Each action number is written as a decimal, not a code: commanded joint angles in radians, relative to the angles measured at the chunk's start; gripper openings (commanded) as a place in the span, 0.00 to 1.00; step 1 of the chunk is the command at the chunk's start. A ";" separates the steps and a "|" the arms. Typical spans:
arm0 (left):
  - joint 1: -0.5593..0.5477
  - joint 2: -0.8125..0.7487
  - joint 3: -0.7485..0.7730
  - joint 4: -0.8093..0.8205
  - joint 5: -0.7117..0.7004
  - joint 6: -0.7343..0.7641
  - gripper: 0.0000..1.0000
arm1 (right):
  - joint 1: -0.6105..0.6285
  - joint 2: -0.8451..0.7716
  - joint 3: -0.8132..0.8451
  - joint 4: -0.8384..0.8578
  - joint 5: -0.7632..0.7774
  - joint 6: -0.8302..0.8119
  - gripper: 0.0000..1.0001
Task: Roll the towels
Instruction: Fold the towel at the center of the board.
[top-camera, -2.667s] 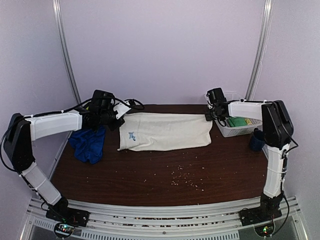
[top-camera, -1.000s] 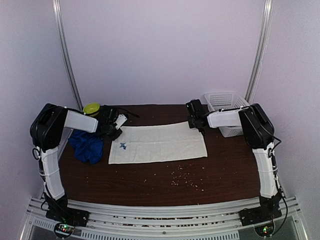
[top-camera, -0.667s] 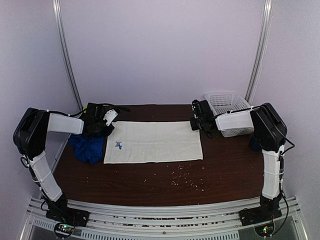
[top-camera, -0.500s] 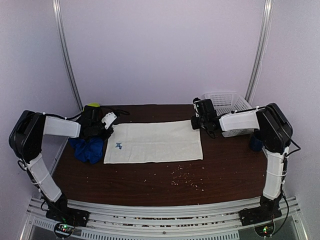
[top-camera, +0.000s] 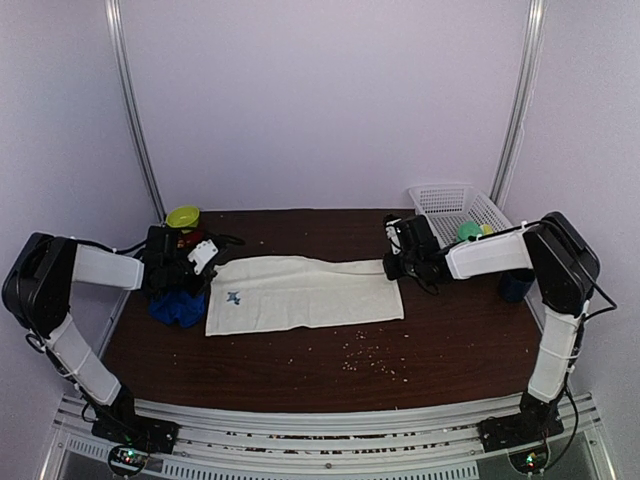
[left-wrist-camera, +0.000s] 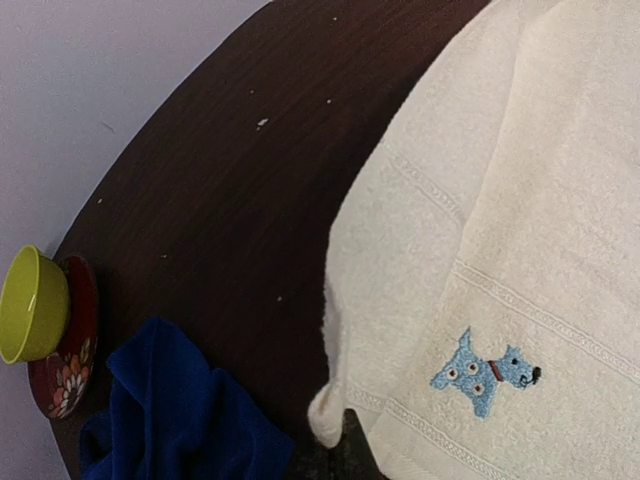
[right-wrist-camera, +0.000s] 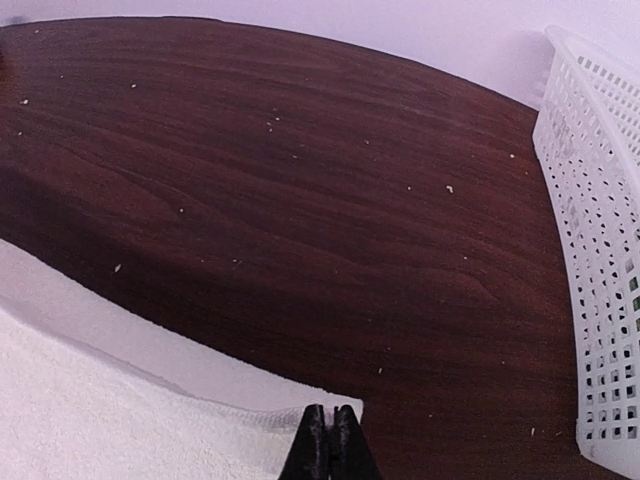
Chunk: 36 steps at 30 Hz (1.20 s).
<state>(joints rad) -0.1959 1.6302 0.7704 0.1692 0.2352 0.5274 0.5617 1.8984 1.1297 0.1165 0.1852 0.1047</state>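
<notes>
**Operator:** What is my right claw doing?

**Spotter:** Your right claw (right-wrist-camera: 328, 420) has its fingers pressed tight together, with no gap showing. They pinch the far right corner of the white towel (top-camera: 300, 292). In the wrist view, the cloth's hem runs straight into the fingertips.

**Operator:** And the left?

**Spotter:** Your left claw (top-camera: 207, 262) is closed too. Its fingers barely show in its own camera. The towel's far left corner bunches into a small knob at the bottom of that view and hangs clear of the wood, so the claw grips that corner.

**Operator:** Where does the towel lie?

**Spotter:** It is spread lengthwise across the middle of the desk (top-camera: 300, 370), between your two claws. The far edge is raised at both pinched corners and the near edge is flat on the wood. The blue dog mark (left-wrist-camera: 486, 371) sits near its left end.

**Operator:** And the other one?

**Spotter:** The blue towel (top-camera: 178, 306) lies crumpled by the desk's left edge, just beside the white towel's left end and under your left arm. Neither claw touches it.

**Operator:** Anything else near my claws?

**Spotter:** A green bowl (top-camera: 183, 215) rests on a red flowered dish (left-wrist-camera: 72, 365) at the far left corner. The white mesh basket (top-camera: 445, 205) stands at the far right corner, apart from your right claw. Crumbs (top-camera: 370, 358) are scattered towards the near edge, right of centre.
</notes>
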 joint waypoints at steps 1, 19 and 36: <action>0.011 -0.059 -0.040 0.035 0.110 0.063 0.00 | 0.013 -0.049 -0.027 0.013 -0.007 -0.016 0.00; 0.024 -0.187 -0.094 -0.088 0.167 0.216 0.00 | 0.017 -0.165 -0.145 0.016 -0.026 -0.016 0.00; 0.024 -0.230 -0.136 -0.211 0.198 0.377 0.00 | 0.073 -0.180 -0.194 -0.015 -0.026 -0.051 0.00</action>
<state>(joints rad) -0.1810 1.4128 0.6483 -0.0216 0.4183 0.8467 0.6163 1.7184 0.9428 0.1204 0.1417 0.0727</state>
